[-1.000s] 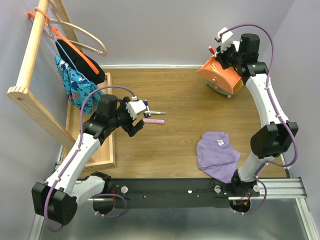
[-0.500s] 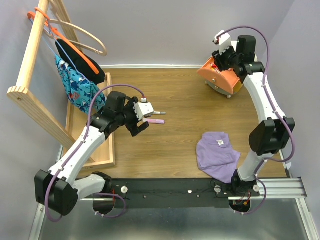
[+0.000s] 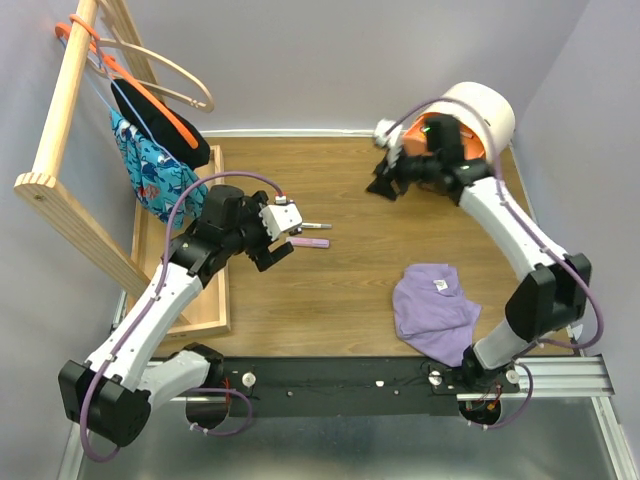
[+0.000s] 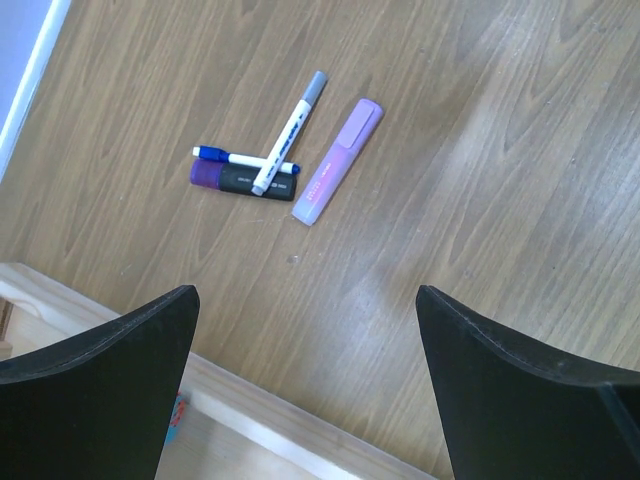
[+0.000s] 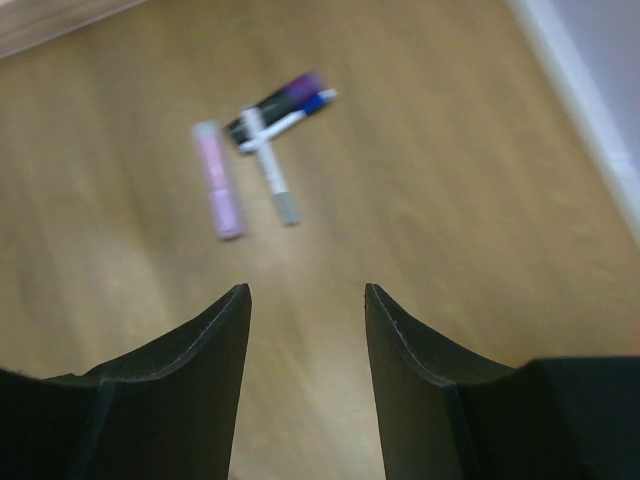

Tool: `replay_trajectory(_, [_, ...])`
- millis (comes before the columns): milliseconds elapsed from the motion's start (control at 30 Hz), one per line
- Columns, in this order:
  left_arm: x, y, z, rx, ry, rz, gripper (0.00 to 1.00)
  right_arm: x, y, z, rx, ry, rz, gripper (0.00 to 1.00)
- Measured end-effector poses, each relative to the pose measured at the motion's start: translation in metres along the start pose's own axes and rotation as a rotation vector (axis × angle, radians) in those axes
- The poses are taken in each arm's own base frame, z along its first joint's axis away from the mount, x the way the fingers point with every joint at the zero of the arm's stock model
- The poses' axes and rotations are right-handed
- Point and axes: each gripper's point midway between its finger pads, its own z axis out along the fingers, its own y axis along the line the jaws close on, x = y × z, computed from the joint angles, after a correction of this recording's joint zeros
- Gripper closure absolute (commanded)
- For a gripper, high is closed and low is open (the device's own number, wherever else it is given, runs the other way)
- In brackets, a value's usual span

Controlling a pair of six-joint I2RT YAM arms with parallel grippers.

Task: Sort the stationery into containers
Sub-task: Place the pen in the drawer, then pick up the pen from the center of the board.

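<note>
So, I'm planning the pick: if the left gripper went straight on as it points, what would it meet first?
Likely the bare wooden tabletop, beyond the pink-lilac bar-shaped highlighter; the open left gripper points there, though depth is unclear.

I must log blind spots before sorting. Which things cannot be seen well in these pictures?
- Drawer unit, top view: right arm covers its drawers, so their contents are unseen.
- Pens, top view: left gripper hides most of the cluster.
- Pink bar, right wrist view: the picture is blurred, so any markings are unreadable.
</note>
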Motion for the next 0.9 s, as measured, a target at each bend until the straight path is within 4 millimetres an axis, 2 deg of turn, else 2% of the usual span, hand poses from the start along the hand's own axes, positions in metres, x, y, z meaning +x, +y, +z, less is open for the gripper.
replay_trajectory(100, [-0.002,0.000,-0.005,-0.012,-0.009,0.006,0.01,0.029,0.056,0.045,-0.161,0.077,0.029,0.46])
replay_trajectory(133, [-0.002,0.000,-0.007,-0.014,-0.011,0.007,0.01,0.038,0.070,0.059,-0.204,0.103,0.037,0.46])
replay_trajectory(200, [-0.001,-0.003,-0.011,-0.012,-0.009,0.010,0.01,0.055,0.084,0.078,-0.252,0.143,0.054,0.47])
replay_trajectory(300, [0.003,-0.007,-0.017,-0.002,0.000,0.008,0.01,0.079,0.096,0.100,-0.293,0.199,0.071,0.48])
replay_trajectory(400, [0.005,-0.011,-0.024,0.006,-0.001,0.006,0.01,0.094,0.104,0.124,-0.330,0.235,0.061,0.50])
replay_trajectory(533, [0.006,-0.013,-0.032,0.005,-0.007,-0.003,0.01,0.097,0.109,0.157,-0.361,0.244,0.009,0.53])
replay_trajectory(633, [0.007,-0.013,-0.036,0.002,-0.007,-0.011,0.01,0.094,0.109,0.175,-0.376,0.239,-0.032,0.54])
replay_trajectory(767, [0.011,-0.011,-0.038,-0.002,0.000,-0.028,0.01,0.093,0.112,0.189,-0.392,0.238,-0.082,0.52])
replay_trajectory(900, [0.013,-0.009,-0.039,-0.009,0.001,-0.047,0.01,0.105,0.119,0.195,-0.409,0.270,-0.119,0.51])
